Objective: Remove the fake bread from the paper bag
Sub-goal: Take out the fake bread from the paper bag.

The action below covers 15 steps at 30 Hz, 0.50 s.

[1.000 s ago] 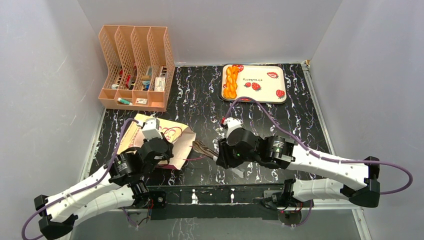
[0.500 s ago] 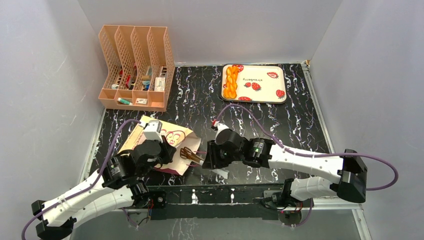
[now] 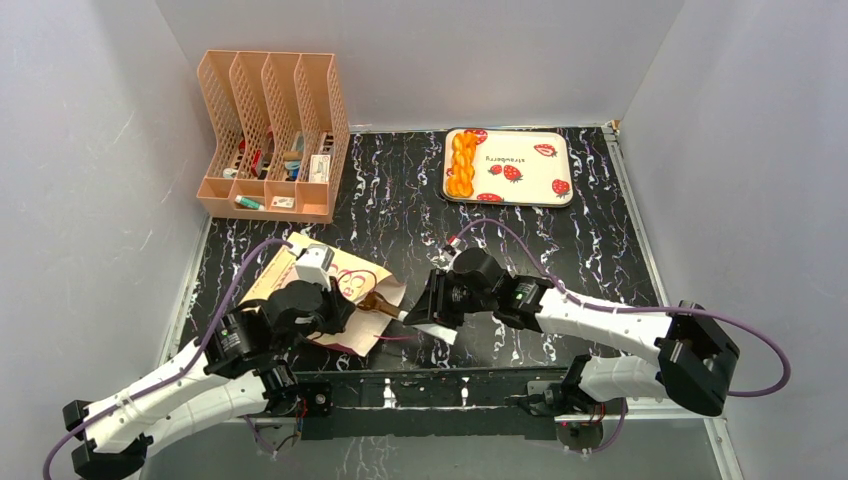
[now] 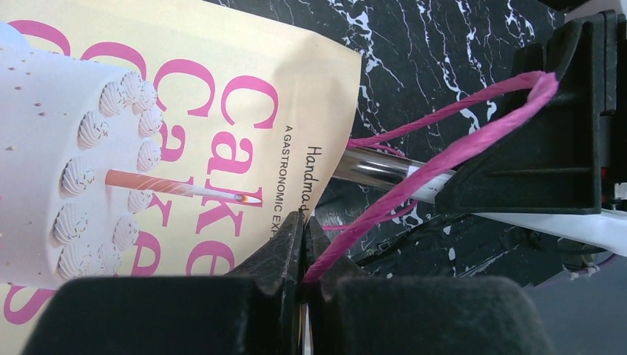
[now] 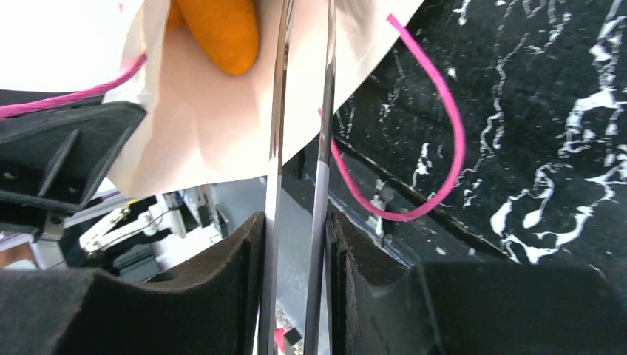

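The paper bag (image 3: pixel 362 276) lies front-left, file rack (image 3: pixel 270 135) behind it, braided loaf (image 3: pixel 461 165) on the back tray (image 3: pixel 535 191).

My white-and-black left arm (image 3: pixel 170 385) reaches forward, low, its black two-finger left gripper (image 4: pixel 303 225) pinched tight on a thin magenta cord (image 4: pixel 458 151). My right arm (image 3: pixel 600 318) stretches leftward, and its right gripper (image 5: pixel 296 222) clamps what look like slim metal tongs (image 5: pixel 326 111).
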Available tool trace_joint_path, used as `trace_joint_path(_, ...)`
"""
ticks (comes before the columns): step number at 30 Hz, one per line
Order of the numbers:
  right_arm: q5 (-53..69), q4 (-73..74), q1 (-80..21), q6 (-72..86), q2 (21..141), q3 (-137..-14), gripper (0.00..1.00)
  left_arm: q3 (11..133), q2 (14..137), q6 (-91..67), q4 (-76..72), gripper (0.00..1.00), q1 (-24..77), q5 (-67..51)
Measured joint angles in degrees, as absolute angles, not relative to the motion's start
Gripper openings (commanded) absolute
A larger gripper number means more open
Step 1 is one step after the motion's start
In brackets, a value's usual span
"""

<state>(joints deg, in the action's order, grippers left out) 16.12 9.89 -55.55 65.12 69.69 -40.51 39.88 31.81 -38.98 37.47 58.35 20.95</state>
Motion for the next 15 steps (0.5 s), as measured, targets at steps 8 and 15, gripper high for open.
trace_joint_path(8,21.58,2.63,-54.81,71.48,71.42,-39.40,0.36,40.25,33.32,-38.13,37.32,0.00,58.35,20.25)
trace_joint_path(15,22.74,-0.23,-54.63,74.56,73.84,-38.44,0.36,40.40,34.02,-37.91,36.18,0.00,58.35,20.01)
